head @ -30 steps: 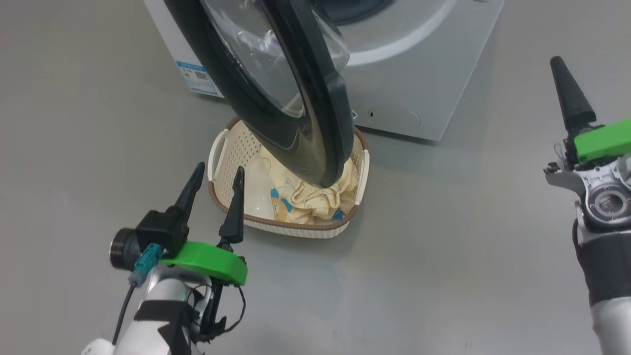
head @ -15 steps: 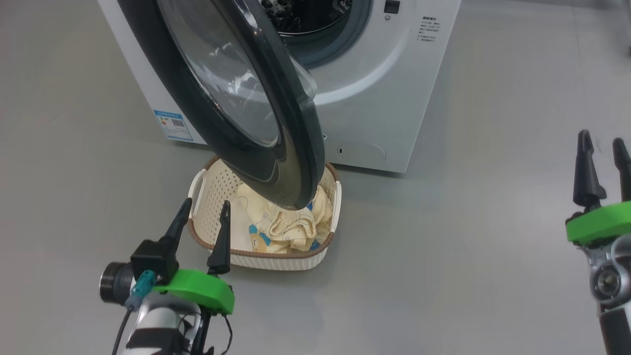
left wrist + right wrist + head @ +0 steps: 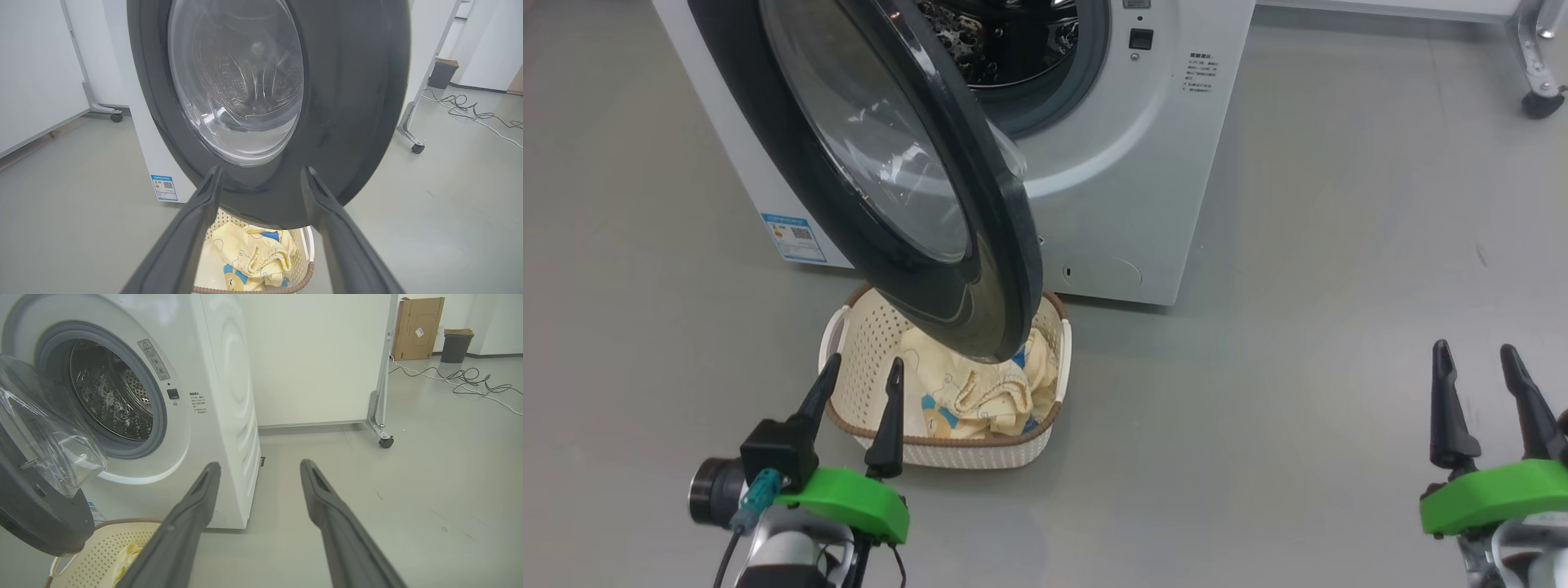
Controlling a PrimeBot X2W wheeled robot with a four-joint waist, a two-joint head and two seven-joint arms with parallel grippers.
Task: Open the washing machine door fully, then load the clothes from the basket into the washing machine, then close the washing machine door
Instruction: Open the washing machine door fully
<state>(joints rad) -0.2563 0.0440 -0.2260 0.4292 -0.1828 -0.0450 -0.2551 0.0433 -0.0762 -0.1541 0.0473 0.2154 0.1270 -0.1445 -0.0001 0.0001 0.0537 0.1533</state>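
Note:
The white washing machine point(image 3: 1143, 188) stands at the top with its steel drum point(image 3: 1005, 41) exposed. Its black-rimmed door point(image 3: 890, 180) hangs ajar over the cream basket point(image 3: 858, 351) on the floor. Pale yellow clothes point(image 3: 980, 392) with blue patches lie in the basket, partly hidden by the door's lower edge. My left gripper point(image 3: 862, 376) is open just in front of the basket's near-left rim, and in the left wrist view point(image 3: 261, 179) it points at the door point(image 3: 347, 102) above the clothes point(image 3: 253, 257). My right gripper point(image 3: 1474, 363) is open over bare floor at the lower right, far from the basket.
Grey floor surrounds the machine. A wheeled frame leg point(image 3: 1535, 73) stands at the far right. In the right wrist view a white panel on castors point(image 3: 380, 424), loose cables point(image 3: 461, 381), a cardboard box point(image 3: 419, 326) and a dark bin point(image 3: 455, 345) sit behind.
The head camera has tilted up, showing more of the machine and drum. My right gripper has moved and turned so both open fingers show. The left gripper stays by the basket.

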